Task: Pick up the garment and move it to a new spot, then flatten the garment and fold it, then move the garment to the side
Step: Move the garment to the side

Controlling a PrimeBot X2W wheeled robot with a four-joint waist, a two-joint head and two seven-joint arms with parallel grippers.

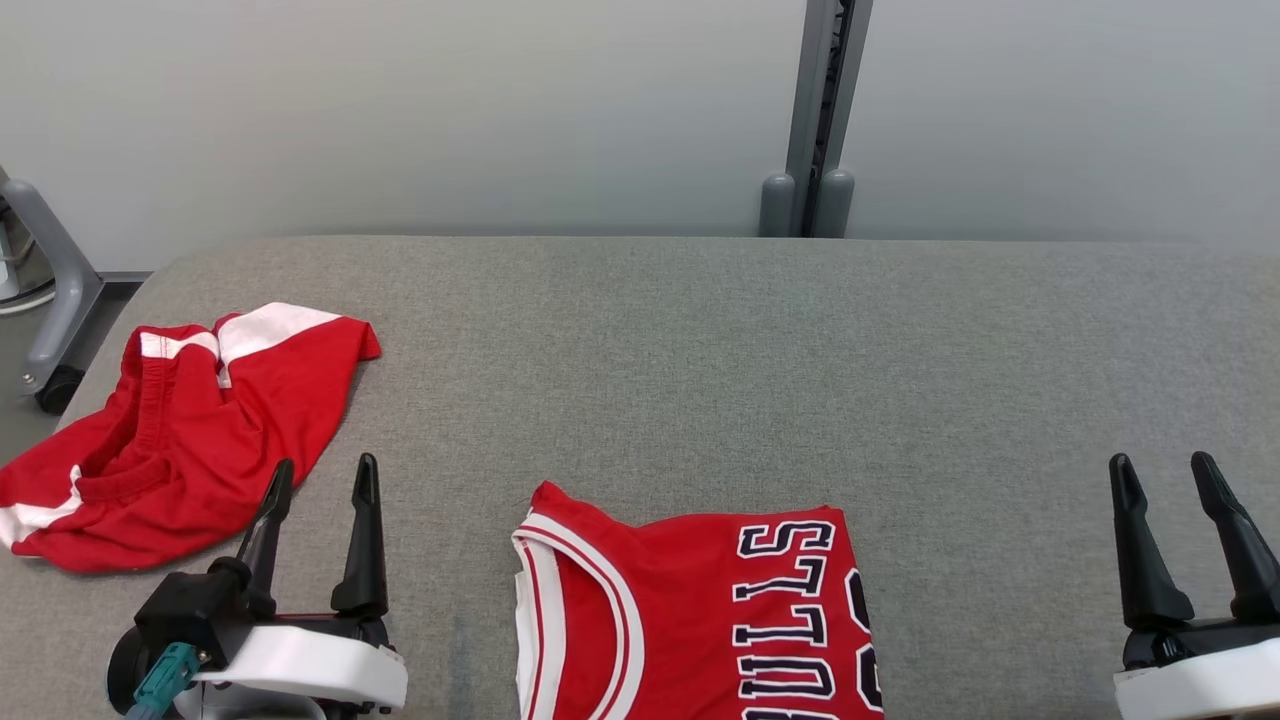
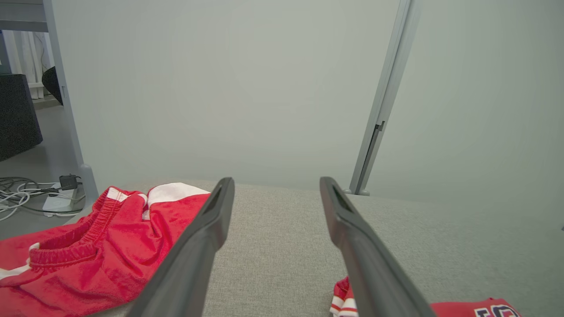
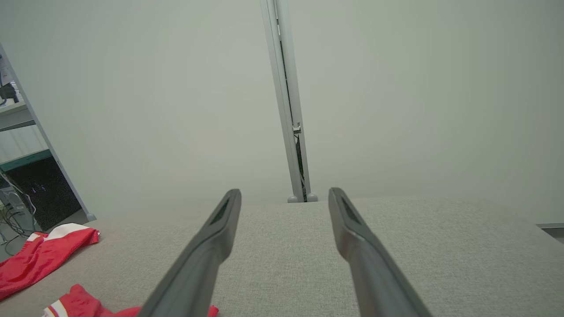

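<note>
Spread and empty, the left hand [image 1: 326, 463] at lower left and the right hand [image 1: 1159, 459] at lower right flank the folded red jersey [image 1: 690, 620] at bottom centre of the grey table [image 1: 700, 350], probably poised to slide it aside. Crumpled red shorts [image 1: 190, 430] lie at centre left, just beside the left hand, apparently awaiting their own turn
</note>
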